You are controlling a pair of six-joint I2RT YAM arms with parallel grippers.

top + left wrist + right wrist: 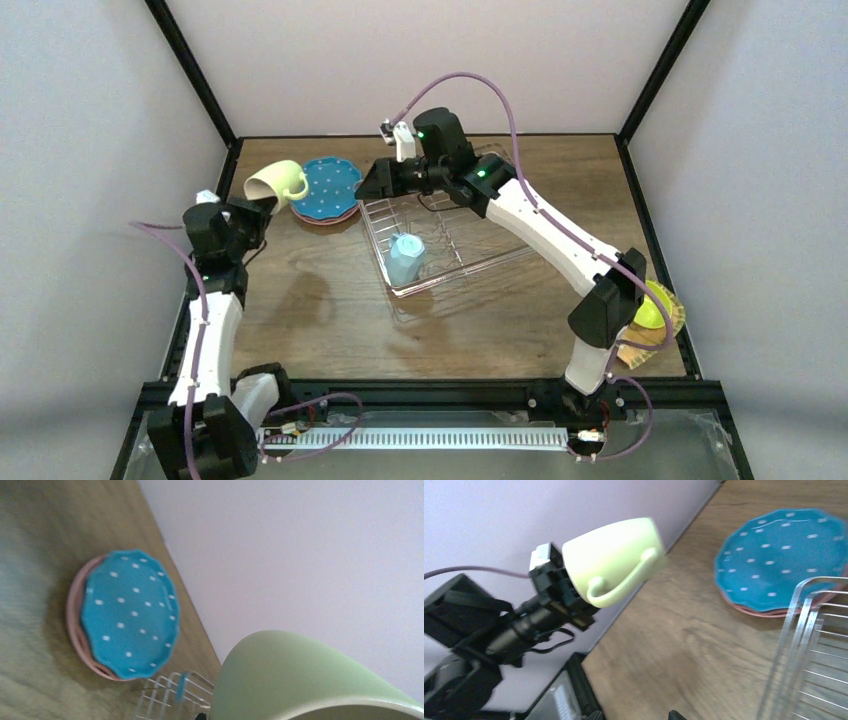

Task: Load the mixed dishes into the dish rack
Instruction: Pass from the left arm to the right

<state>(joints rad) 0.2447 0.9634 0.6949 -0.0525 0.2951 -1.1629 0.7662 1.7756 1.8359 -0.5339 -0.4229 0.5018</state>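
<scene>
Pale green mug point(275, 183) is clenched by its rim in the left pincer point(260, 206), held up off the tabletop point(300, 330). Dish rack point(480, 262) is off to that pincer's right, so the mug is best swung high over the blue dotted plate point(331, 187). Right pincer point(384, 181) is released, empty.

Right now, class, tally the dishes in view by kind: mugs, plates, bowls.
Mugs: 2 (pale green ceramic mug, light blue faceted mug)
Plates: 2 (blue dotted scalloped plate, pink round plate)
Bowls: 1 (lime round bowl)
Total: 5
</scene>
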